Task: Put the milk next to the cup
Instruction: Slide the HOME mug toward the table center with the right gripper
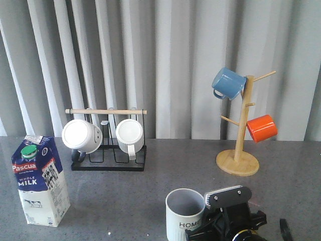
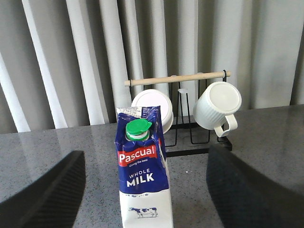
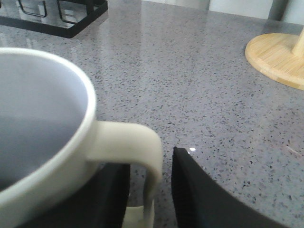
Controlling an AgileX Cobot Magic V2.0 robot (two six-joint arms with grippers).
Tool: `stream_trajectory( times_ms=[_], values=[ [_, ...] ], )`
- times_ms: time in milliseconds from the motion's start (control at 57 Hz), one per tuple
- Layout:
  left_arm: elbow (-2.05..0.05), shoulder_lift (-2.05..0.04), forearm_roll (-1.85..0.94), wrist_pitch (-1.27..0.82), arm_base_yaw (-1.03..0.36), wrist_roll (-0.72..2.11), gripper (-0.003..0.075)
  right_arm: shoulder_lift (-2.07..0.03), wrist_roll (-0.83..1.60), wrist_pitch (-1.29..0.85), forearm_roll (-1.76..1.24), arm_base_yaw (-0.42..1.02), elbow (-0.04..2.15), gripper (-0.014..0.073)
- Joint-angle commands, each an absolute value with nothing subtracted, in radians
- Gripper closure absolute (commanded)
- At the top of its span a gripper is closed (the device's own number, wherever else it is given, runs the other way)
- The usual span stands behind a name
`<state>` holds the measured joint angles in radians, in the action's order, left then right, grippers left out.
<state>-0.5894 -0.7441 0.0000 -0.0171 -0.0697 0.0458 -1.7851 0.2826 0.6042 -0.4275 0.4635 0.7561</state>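
The milk (image 1: 40, 181) stands upright at the front left of the grey table, its green cap and red "Pascual" band facing the left wrist view (image 2: 142, 175). My left gripper (image 2: 142, 194) is open wide, one finger (image 2: 42, 194) on each side of the carton and neither touching it; it does not show in the front view. The cup (image 1: 184, 213), ribbed with "HOME" on it, stands at the front centre. My right gripper (image 1: 223, 221) is just right of it. In the right wrist view my right gripper (image 3: 149, 190) straddles the cup's (image 3: 42, 118) handle (image 3: 142, 152), slightly open, with a gap on one side.
A black wire rack (image 1: 108, 155) with a wooden bar holds two white mugs (image 1: 82, 135) at the back left. A wooden mug tree (image 1: 238, 160) at the back right carries a blue mug (image 1: 228, 83) and an orange mug (image 1: 262, 128). A grey curtain hangs behind.
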Motion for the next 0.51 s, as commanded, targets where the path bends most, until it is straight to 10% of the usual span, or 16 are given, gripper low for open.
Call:
stream_trajectory(
  times_ms=[0, 491],
  values=[
    [-0.624, -0.745, -0.015, 0.061, -0.072, 0.038, 0.02, -1.706, 0.308, 0.626, -0.403, 0.463, 0.775, 0.0349],
    [-0.624, -0.745, -0.015, 0.061, -0.072, 0.038, 0.02, -1.392, 0.302, 0.588, -0.299, 0.434, 0.522, 0.0349]
  ],
)
